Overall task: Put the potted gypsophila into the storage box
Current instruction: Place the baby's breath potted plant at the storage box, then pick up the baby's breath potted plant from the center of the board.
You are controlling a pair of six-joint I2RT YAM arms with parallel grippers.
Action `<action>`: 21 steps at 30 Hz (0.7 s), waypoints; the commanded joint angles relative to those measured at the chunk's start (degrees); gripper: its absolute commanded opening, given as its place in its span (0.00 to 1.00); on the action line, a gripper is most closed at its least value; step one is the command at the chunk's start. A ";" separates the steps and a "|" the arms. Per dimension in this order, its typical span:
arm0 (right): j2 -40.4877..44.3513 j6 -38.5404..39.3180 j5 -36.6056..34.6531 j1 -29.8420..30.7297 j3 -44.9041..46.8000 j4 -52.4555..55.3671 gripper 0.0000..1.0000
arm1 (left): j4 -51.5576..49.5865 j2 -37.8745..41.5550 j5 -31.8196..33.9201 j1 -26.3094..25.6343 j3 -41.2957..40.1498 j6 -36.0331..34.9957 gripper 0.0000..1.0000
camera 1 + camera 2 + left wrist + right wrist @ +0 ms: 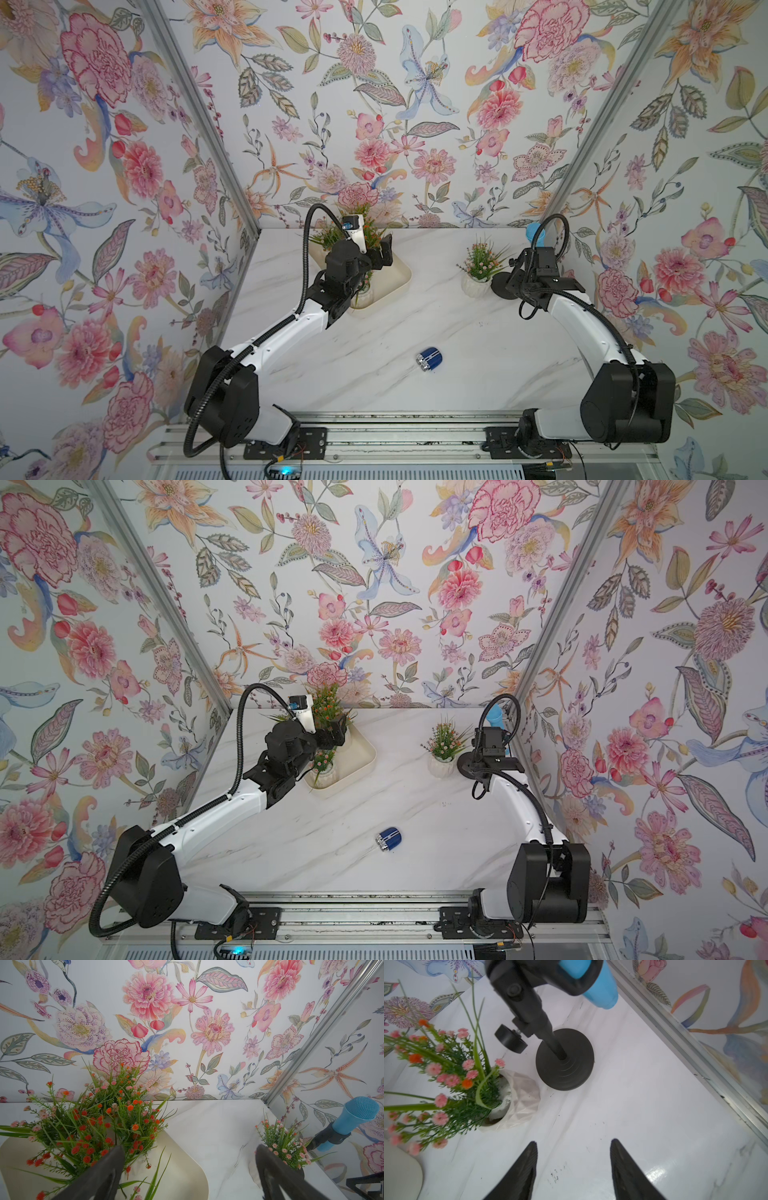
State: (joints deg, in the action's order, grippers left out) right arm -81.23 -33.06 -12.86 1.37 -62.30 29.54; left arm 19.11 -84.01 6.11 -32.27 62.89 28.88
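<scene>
Jaws apart, storage box [395, 273] holding gypsophila pots [363, 296], lone pot [476, 285] outside

Left arm [286, 328] hides much of the storage box [398, 271].

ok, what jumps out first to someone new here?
The loud floral wallpaper on all three walls. Then the bunch of potted gypsophila in the storage box at far left, with one lone pot standing apart beside the black stand of a blue microphone.
</scene>
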 commanded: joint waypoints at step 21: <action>-19.10 7.37 10.94 1.33 -11.05 -7.65 0.42 | 3.49 -2.65 6.25 -4.47 2.16 1.32 1.00</action>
State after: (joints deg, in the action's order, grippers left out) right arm -98.65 -28.58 -2.76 2.15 -71.13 22.33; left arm 21.93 -86.41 9.93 -36.16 64.71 29.54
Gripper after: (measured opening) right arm 0.424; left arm 0.996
